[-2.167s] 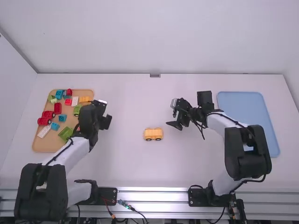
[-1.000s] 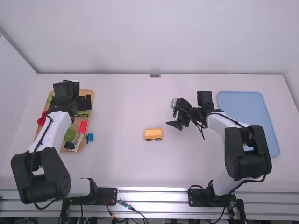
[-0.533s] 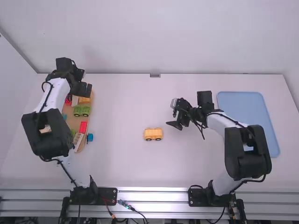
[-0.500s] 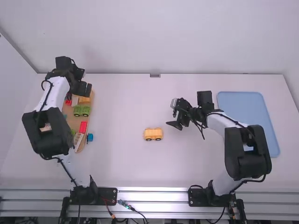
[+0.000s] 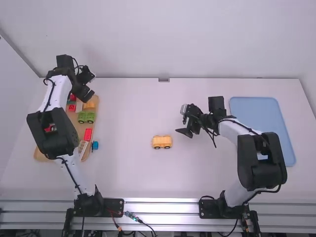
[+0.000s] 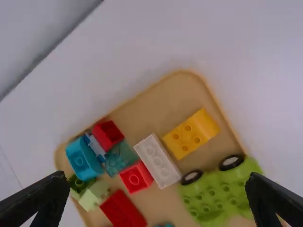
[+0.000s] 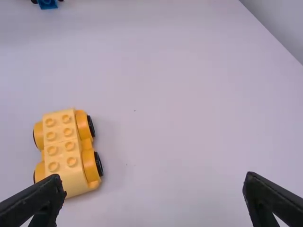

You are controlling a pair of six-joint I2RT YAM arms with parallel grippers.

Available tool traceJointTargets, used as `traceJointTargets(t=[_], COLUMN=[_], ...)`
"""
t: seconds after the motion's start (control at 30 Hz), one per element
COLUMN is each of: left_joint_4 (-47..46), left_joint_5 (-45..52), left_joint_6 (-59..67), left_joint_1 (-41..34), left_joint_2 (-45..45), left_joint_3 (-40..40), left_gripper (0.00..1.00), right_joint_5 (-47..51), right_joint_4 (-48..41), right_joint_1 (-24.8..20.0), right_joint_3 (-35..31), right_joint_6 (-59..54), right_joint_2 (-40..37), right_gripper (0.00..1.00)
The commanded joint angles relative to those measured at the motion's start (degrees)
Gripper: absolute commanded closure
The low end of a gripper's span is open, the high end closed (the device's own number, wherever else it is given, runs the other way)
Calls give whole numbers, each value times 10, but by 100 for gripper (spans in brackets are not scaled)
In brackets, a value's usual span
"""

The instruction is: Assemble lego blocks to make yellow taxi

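"Yellow four-stud plastic brick point(image 6: 191, 134): where?"
"High view: tan tray point(image 6: 142, 112), two o'clock corner. Left pincer point(image 6: 156, 176) nearby, spread, empty."
"Grip?"
"Square across its sides, I'd say, avoiding the white studded block point(image 6: 157, 161). Then align over yellow wheeled base point(image 5: 162, 142), mid-table; right pincer point(image 7: 155, 176) spread, its two o'clock."

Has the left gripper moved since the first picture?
Yes. In the high view, the left gripper has gone leftward and up the picture, farther from the yellow car; it now hangs over the far end of the tan tray.
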Motion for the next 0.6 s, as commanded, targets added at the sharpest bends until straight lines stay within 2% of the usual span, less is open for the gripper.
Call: traceJointTargets(t=[0.0, 0.2, 0.37, 0.57], left_joint_4=[4, 16, 36, 49], left_joint_5=[-5, 0, 4, 73], left_joint_6=[77, 150, 140, 129], left_joint_1=[6, 10, 15, 37], left_joint_2=[24, 28, 28, 29], left_joint_3=[-18, -38, -48, -65], left_gripper=[1, 1, 1, 1], right_joint_5=[-4, -3, -5, -3], right_joint_4=[-4, -17, -19, 5], right_joint_1=[0, 1, 1, 0], right_joint_3=[9, 9, 9, 9], right_joint_6=[0, 0, 11, 66], right_joint_2=[-14, -14, -14, -14], right_gripper=[0, 1, 1, 1])
